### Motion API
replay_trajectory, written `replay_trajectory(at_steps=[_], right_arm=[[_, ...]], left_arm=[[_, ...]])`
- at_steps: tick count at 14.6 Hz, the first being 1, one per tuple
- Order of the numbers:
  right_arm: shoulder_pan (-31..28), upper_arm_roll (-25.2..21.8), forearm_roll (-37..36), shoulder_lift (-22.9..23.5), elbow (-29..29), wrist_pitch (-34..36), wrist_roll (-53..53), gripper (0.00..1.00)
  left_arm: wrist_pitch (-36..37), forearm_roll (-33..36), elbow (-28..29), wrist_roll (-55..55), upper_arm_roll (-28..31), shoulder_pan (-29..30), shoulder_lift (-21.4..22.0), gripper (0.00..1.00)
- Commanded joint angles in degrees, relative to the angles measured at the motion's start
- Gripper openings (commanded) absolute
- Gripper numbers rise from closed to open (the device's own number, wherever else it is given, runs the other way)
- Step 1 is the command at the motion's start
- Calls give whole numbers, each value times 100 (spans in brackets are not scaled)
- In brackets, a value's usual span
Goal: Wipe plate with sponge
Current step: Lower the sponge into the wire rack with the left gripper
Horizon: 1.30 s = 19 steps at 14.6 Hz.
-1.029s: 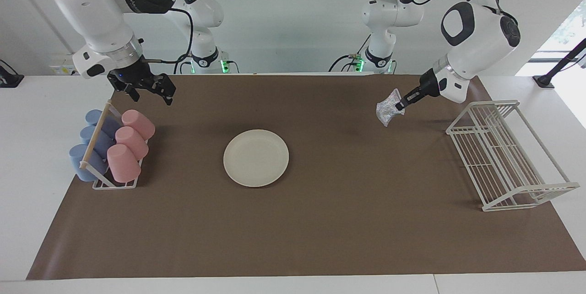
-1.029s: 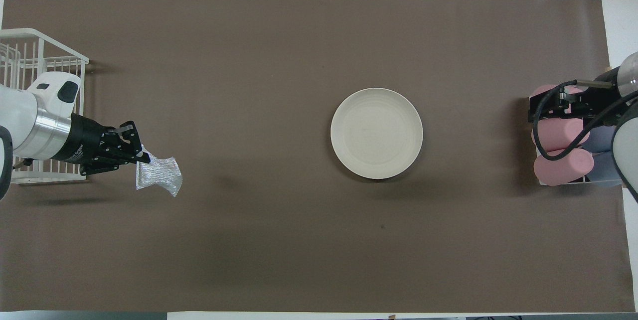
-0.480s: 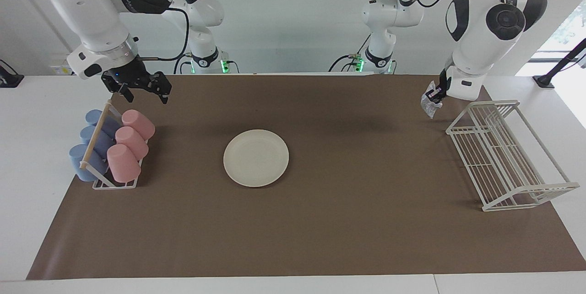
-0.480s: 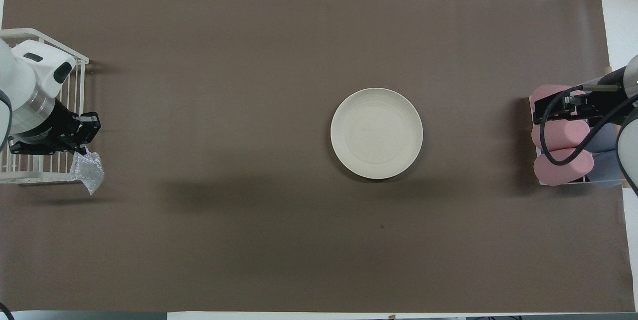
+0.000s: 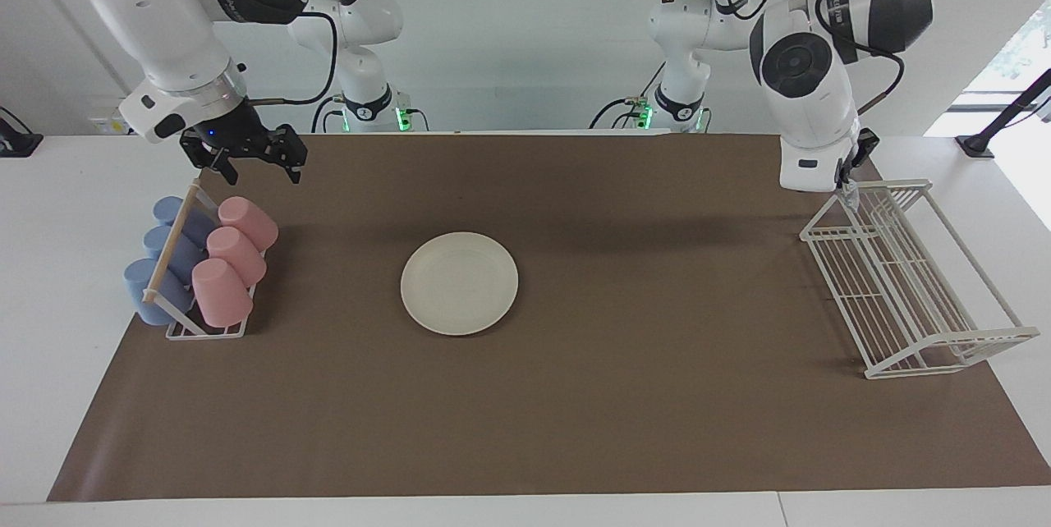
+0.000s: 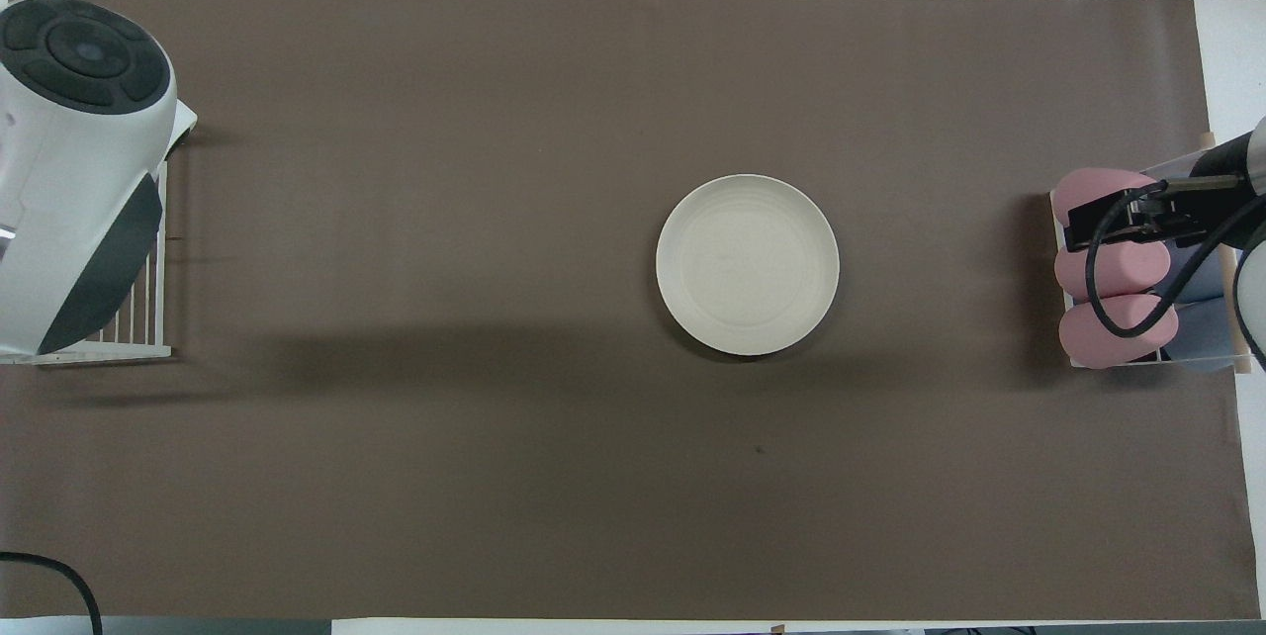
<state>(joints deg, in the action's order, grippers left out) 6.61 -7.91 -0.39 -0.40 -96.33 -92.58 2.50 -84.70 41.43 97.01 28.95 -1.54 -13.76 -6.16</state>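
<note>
The cream-white plate (image 5: 459, 283) lies flat on the brown mat in the middle of the table, with nothing on it; it also shows in the overhead view (image 6: 748, 264). My left gripper (image 5: 850, 178) points down over the end of the white wire rack nearest the robots, mostly hidden by its own wrist. A sliver of the silvery sponge (image 5: 847, 197) hangs from it. In the overhead view the left arm's body covers both. My right gripper (image 5: 261, 170) hangs open and empty over the middle of the cup rack, and shows in the overhead view (image 6: 1098, 220).
A white wire dish rack (image 5: 903, 281) stands at the left arm's end of the table (image 6: 138, 318). A rack of pink and blue cups (image 5: 201, 264) stands at the right arm's end (image 6: 1118, 309). The brown mat (image 5: 575, 412) covers the table.
My left arm has swung the sponge away from the plate's side toward the wire rack and turned its wrist down, hiding most of the sponge. My right gripper has shifted slightly.
</note>
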Motion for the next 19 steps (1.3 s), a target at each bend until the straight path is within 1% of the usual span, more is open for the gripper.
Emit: replay_trajectory(at_steps=[1,4,5,7,8,11,13,19], right_arm=[[77,-132,-84,-83,-61,56,233,100],[69,-132,-102,-48,-43,21,312,100],[51,-132,-102,-39,-43,-23,460,100],[-2,-132,-102,-30,-17,-32,628,100],[-28,-123,-128,-30,9,-14,690,100],[-221,-97,-216,-65,-8,38,822,100],[-230,-70,-190,-65,-8,38,831,100],[-231,-79,-102,-109,9,100,848,100]], left_arm=[[-326,751,10,85,48,-13,-281,0],[-1003,1287,572,93,57,198,-272,0],[-1170,1332,765,102,66,233,-255,0],[-1426,1612,1082,251,75,251,-281,0],[-1479,1648,1179,539,75,312,-281,0],[-1576,1649,1347,744,66,348,-237,0],[-1655,1649,1391,945,66,348,-219,0],[-1681,1640,1497,972,57,339,-193,0]])
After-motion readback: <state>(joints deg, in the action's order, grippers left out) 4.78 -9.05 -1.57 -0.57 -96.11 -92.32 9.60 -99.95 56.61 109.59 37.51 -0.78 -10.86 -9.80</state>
